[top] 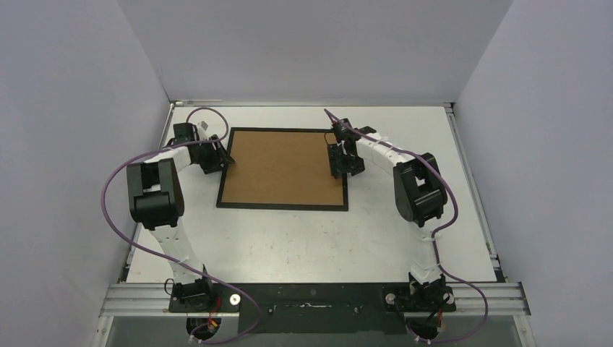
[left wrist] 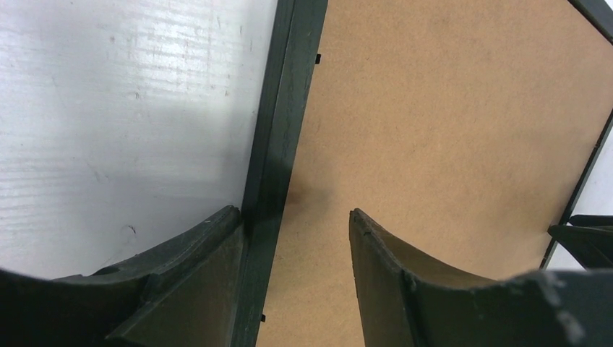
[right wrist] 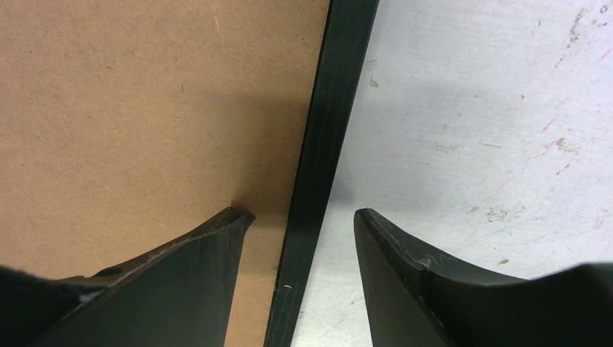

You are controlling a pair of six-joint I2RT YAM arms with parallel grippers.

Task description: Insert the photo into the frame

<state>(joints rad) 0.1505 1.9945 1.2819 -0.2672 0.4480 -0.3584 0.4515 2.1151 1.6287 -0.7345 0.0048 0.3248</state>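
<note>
The frame lies flat on the white table, thin and black, its inside filled by a brown cardboard backing. The photo is hidden. My left gripper stands open astride the frame's left rail. One finger sits against the rail's outer side and the other hangs over the backing. My right gripper is open astride the right rail, with one finger above the backing and the other over the table; gaps show on both sides of the rail.
The white tabletop is scuffed and boxed in by pale walls on the left, back and right. Purple cables loop out from both arms. The arm bases sit on a rail at the near edge.
</note>
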